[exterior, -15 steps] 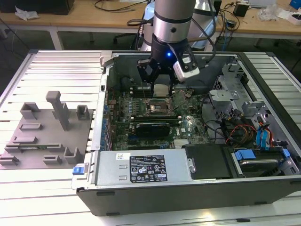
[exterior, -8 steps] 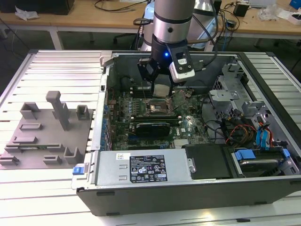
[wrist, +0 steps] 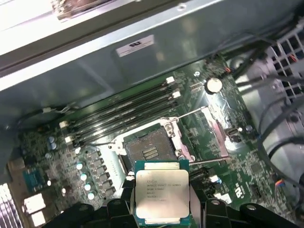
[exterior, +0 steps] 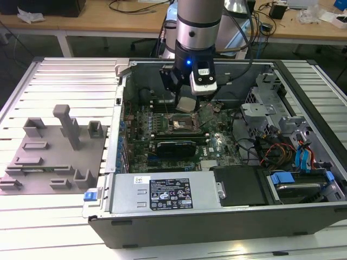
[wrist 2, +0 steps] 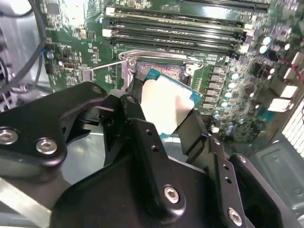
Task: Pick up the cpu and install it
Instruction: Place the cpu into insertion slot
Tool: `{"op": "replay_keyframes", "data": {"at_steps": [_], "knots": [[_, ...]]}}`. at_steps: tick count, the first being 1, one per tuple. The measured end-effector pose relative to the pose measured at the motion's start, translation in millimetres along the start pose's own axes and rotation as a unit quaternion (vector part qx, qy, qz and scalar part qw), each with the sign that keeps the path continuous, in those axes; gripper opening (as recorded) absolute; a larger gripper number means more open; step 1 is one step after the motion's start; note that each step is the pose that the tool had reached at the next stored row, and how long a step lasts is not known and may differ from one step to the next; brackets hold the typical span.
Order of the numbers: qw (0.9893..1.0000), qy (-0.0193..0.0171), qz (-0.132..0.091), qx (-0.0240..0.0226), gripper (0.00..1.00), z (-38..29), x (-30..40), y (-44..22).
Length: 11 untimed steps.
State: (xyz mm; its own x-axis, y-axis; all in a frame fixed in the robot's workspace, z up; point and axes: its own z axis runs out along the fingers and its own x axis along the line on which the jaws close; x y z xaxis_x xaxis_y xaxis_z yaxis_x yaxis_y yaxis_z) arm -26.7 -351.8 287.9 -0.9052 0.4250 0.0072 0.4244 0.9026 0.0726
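Observation:
My gripper (exterior: 187,103) is shut on the cpu (exterior: 187,104), a flat square chip with a silver-grey top and a thin green edge. It hangs inside the open computer case, a short way above the motherboard socket (exterior: 180,124). In the first wrist view the cpu (wrist: 162,191) sits between the black fingers (wrist: 120,208), just short of the open socket (wrist: 151,151), whose metal load frame (wrist: 216,134) is swung aside. The second wrist view shows the cpu (wrist 2: 167,102) tilted between the fingers (wrist 2: 140,124) over the socket (wrist 2: 164,71).
Memory slots (wrist: 123,110) run beside the socket. The case wall (exterior: 123,103) stands on the exterior view's left, a power supply (exterior: 168,193) at the front, and drive cages with cables (exterior: 282,141) on the right. A grey fixture (exterior: 51,151) lies outside on the slatted table.

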Motion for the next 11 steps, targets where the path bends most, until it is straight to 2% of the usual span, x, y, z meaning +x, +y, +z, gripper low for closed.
{"op": "replay_keyframes", "data": {"at_steps": [3,4,8,9,11], "knots": [[0.9994,-0.0024,0.033,-0.0002,0.55,0.2,0.0,0.0],[0.9988,-0.0036,0.049,-0.0003,0.55,0.2,0.0,0.0],[0.9965,-0.0061,0.084,-0.0006,0.55,0.3,0.0,0.0],[0.9956,-0.0068,0.094,-0.0007,0.55,0.3,0.0,0.0],[0.9919,-0.0092,0.127,-0.0009,0.55,0.5,0.0,0.0]]}}
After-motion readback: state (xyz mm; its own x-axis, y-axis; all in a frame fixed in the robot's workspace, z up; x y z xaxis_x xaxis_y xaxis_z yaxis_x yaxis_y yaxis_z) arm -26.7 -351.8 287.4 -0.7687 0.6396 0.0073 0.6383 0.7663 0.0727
